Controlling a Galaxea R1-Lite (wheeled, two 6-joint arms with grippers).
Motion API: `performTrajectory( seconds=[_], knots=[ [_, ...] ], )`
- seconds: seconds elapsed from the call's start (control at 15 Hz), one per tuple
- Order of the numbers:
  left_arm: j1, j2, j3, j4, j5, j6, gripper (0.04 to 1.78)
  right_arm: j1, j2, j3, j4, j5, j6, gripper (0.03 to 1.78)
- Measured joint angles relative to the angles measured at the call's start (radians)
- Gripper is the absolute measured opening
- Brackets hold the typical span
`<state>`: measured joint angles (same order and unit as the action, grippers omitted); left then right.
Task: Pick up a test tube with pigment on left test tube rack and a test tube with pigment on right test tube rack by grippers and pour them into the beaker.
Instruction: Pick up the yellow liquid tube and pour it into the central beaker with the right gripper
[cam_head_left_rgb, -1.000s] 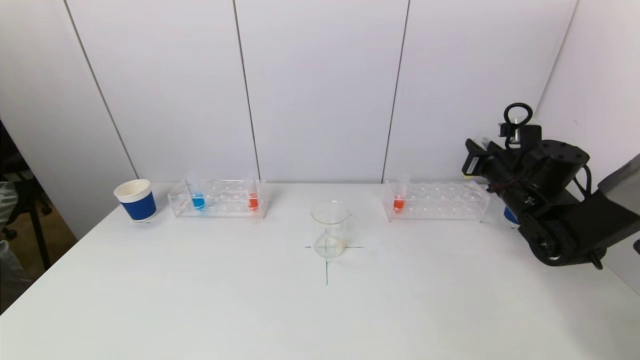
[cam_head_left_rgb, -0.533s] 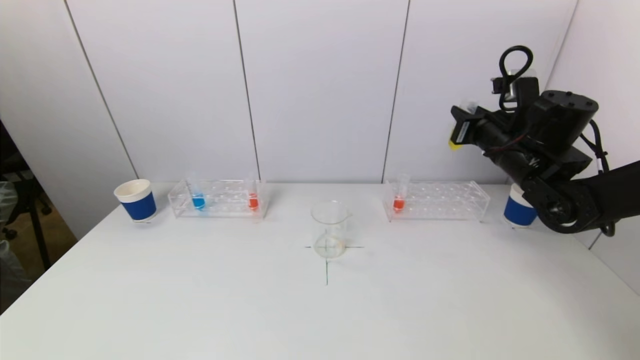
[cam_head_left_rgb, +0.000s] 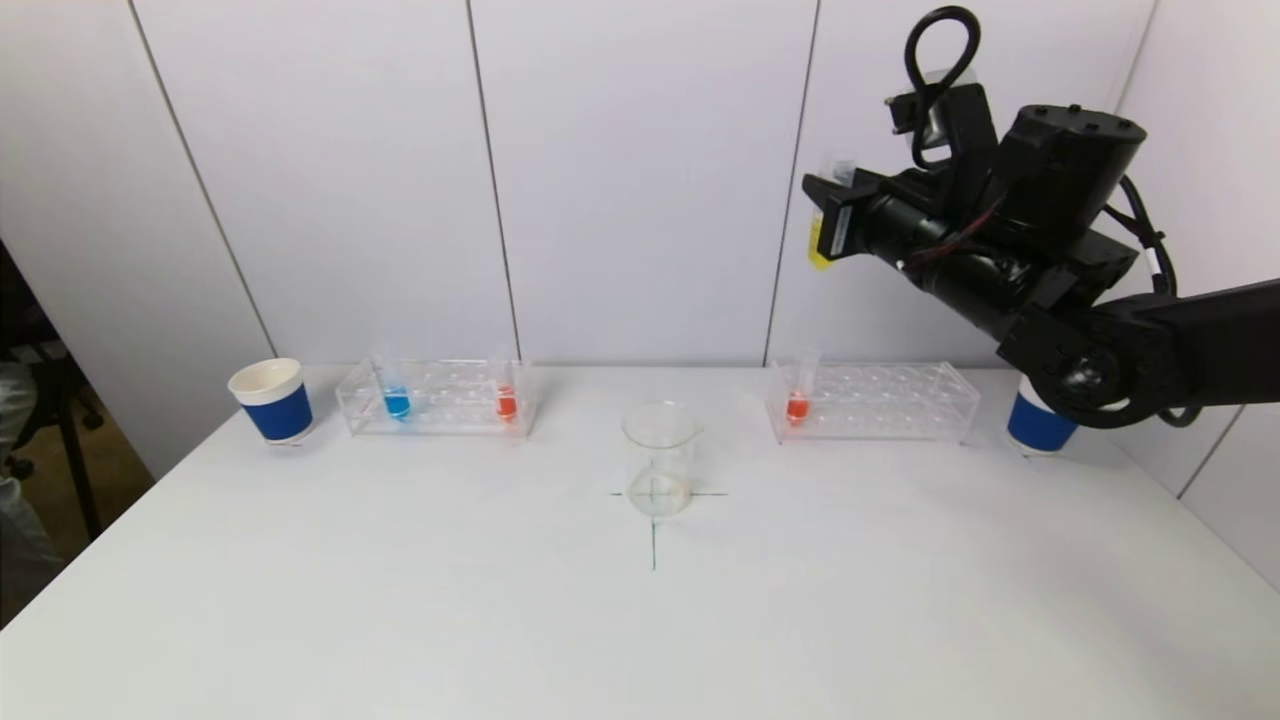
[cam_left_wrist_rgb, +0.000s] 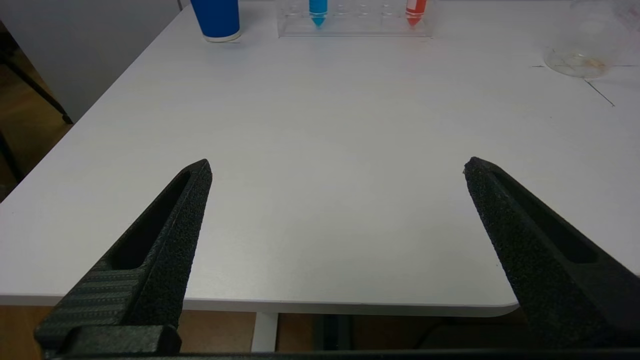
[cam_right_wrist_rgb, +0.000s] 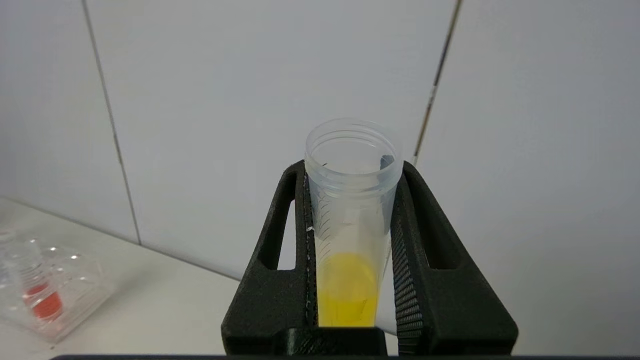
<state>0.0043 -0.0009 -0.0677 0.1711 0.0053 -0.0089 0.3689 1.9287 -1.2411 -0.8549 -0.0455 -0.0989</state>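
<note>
My right gripper (cam_head_left_rgb: 828, 215) is shut on a clear test tube with yellow pigment (cam_right_wrist_rgb: 350, 280), held upright high above the right test tube rack (cam_head_left_rgb: 880, 400), which holds an orange-pigment tube (cam_head_left_rgb: 797, 405). The left rack (cam_head_left_rgb: 440, 398) holds a blue-pigment tube (cam_head_left_rgb: 396, 402) and an orange-pigment tube (cam_head_left_rgb: 506, 403). The glass beaker (cam_head_left_rgb: 659, 458) stands mid-table on a cross mark. My left gripper (cam_left_wrist_rgb: 337, 167) is open and empty over the table's near left edge, out of the head view; the left rack (cam_left_wrist_rgb: 355, 22) and beaker (cam_left_wrist_rgb: 582, 55) show far off in its view.
A blue paper cup (cam_head_left_rgb: 272, 400) stands left of the left rack. Another blue cup (cam_head_left_rgb: 1038, 425) stands right of the right rack, partly behind my right arm. White wall panels stand close behind the racks.
My right arm has risen and swung left, carrying the yellow tube from beside the right rack's far end to high above the rack. The right cup has come into view.
</note>
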Motion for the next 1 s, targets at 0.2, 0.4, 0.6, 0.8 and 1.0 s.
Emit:
performTrajectory(
  seconds=[0.2, 0.4, 0.6, 0.8, 1.0],
  knots=[
    [0.000, 0.000, 0.000, 0.000, 0.000, 0.000, 1.76, 0.060, 0.015, -0.041, 0.040, 0.029, -0.050, 0.48],
    [0.000, 0.000, 0.000, 0.000, 0.000, 0.000, 1.76, 0.089, 0.050, -0.077, 0.040, 0.065, -0.110, 0.48],
    [0.000, 0.000, 0.000, 0.000, 0.000, 0.000, 1.76, 0.101, 0.099, -0.100, 0.033, 0.122, -0.147, 0.48],
    [0.000, 0.000, 0.000, 0.000, 0.000, 0.000, 1.76, 0.104, 0.153, -0.109, 0.017, 0.152, -0.196, 0.48],
    [0.000, 0.000, 0.000, 0.000, 0.000, 0.000, 1.76, 0.100, 0.200, -0.105, -0.026, 0.224, -0.267, 0.48]
  ],
)
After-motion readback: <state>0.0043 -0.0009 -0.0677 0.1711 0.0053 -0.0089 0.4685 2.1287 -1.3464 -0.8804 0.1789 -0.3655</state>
